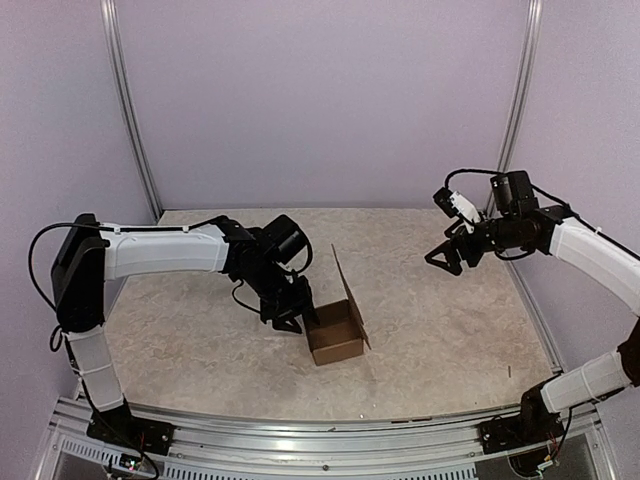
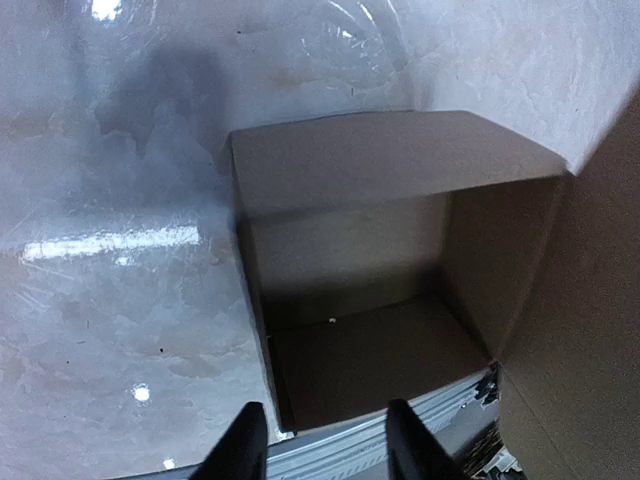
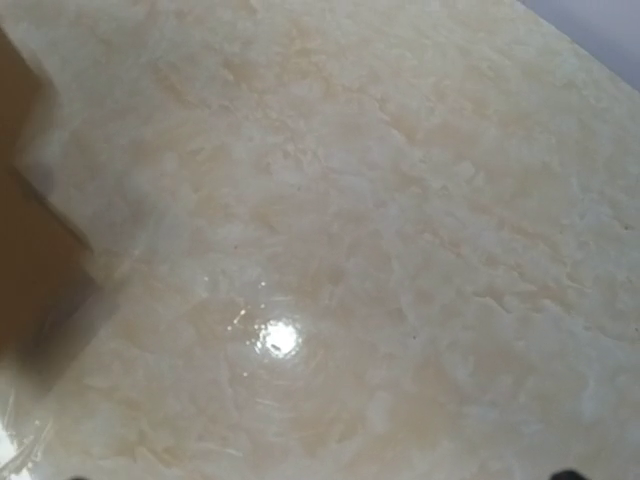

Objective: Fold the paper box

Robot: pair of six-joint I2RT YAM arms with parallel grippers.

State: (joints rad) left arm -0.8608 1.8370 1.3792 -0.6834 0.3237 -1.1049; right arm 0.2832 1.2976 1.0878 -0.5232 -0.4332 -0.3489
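Fingertips of our left gripper (image 1: 290, 318) hang parted and empty just beside the paper box (image 1: 335, 338) in the middle of the table (image 1: 190, 355), so we should steady that side wall while our right gripper (image 1: 447, 258), spread wide, empty and well apart beyond, presses the upright lid flap (image 1: 346, 285) down squarely.

Open paper box (image 1: 336, 342) on table (image 1: 450, 330), lid flap upright. Left gripper (image 1: 290, 320) low, just beside its left wall. Right gripper (image 1: 446, 260) well apart, fingers spread.
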